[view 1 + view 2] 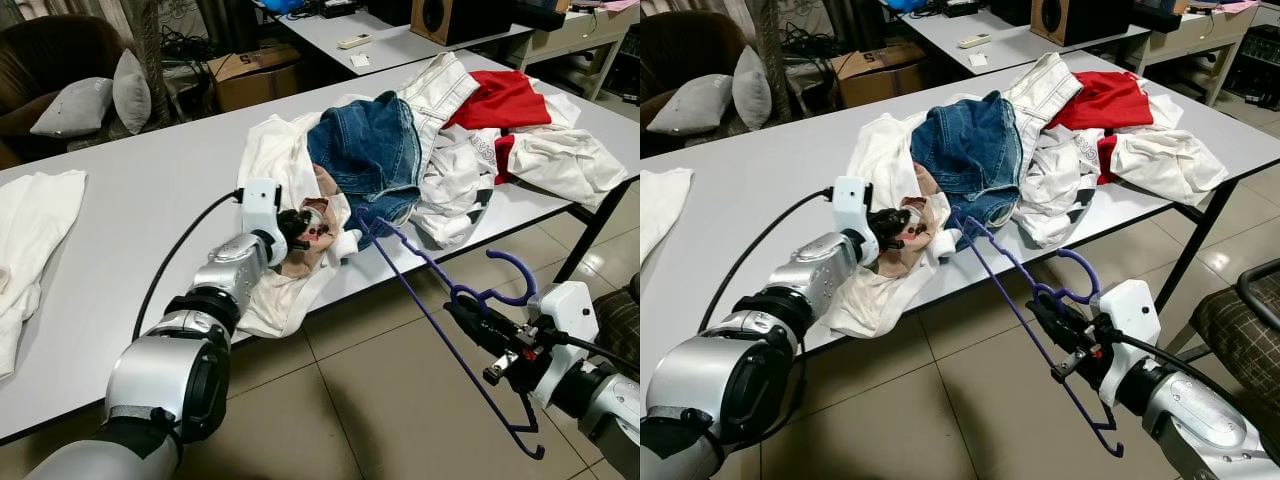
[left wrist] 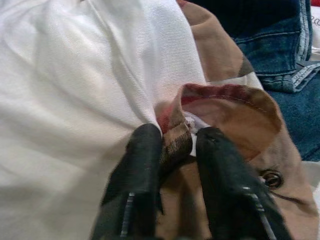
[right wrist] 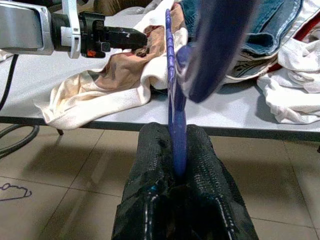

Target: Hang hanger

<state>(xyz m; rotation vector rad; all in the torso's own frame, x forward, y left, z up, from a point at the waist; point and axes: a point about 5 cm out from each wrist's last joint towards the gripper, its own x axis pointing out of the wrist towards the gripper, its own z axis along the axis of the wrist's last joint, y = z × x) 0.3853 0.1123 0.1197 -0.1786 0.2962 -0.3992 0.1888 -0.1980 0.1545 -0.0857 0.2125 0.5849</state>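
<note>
Purple hanger (image 1: 440,300), clamped in right gripper (image 1: 478,322) at lower right; left gripper (image 2: 172,150) partly open around tan collar (image 2: 225,107). Risk: hanger tip snagging denim (image 1: 370,145), collar slipping.

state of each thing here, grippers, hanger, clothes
left gripper: partly open around tan garment's collar
right gripper: shut on purple hanger
purple hanger: bare, one end at the table edge
tan garment: crumpled, hanging over the table edge
jeans: crumpled atop pile

"5" on cardboard box (image 1: 255,72)
</note>
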